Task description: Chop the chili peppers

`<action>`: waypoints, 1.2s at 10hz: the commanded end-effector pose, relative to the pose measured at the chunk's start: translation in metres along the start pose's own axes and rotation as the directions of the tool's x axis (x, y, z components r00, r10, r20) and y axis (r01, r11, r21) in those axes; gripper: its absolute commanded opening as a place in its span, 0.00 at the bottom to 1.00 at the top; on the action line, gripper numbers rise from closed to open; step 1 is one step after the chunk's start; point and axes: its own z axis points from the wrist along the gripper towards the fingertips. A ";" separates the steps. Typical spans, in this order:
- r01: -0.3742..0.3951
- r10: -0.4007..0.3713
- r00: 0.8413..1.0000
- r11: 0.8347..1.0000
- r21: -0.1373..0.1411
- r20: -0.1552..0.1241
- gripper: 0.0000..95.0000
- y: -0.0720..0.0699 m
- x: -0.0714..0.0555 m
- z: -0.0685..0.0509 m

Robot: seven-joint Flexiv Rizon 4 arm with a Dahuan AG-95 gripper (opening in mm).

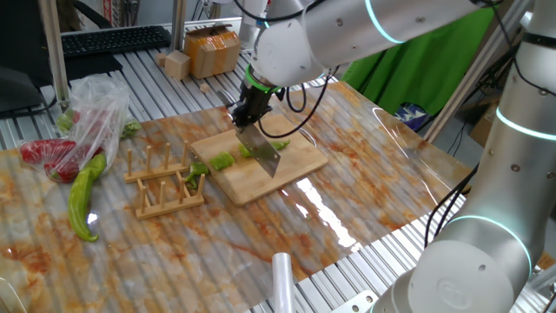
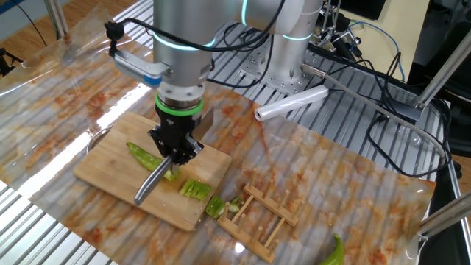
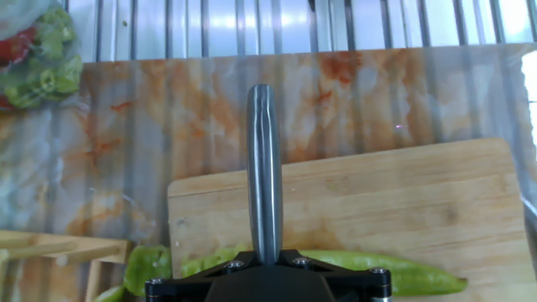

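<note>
The chili pepper [image 2: 142,154] lies across the bamboo cutting board [image 2: 110,165], its uncut length reaching out on one side of the blade and several cut chunks [image 2: 195,189] lying on the other, toward the board's edge and a wooden rack [image 2: 263,213] just beside it. It looks light, thin-walled and glossy, so I judge it will roll or skid under a blade unless the edge comes straight down; it is crisp enough to part cleanly, and loose chunks will scatter easily. Nothing pins the chili, so the sensible place to bear on it is just beside the last cut. The gripper [image 2: 175,149] is pressed together on the handle of a knife [image 1: 261,149], whose blade is tilted above the chili. No brand, label or readable writing shows anywhere on the board, knife or the marbled table cover [image 2: 346,184].
</note>
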 end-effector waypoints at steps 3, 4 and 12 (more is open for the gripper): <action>0.016 -0.016 1.000 1.000 0.001 0.001 0.00 -0.011 -0.003 0.005; 0.019 -0.019 1.000 1.000 0.001 0.000 0.00 -0.012 -0.004 0.006; 0.029 -0.029 1.000 1.000 0.008 0.003 0.00 -0.021 -0.004 0.005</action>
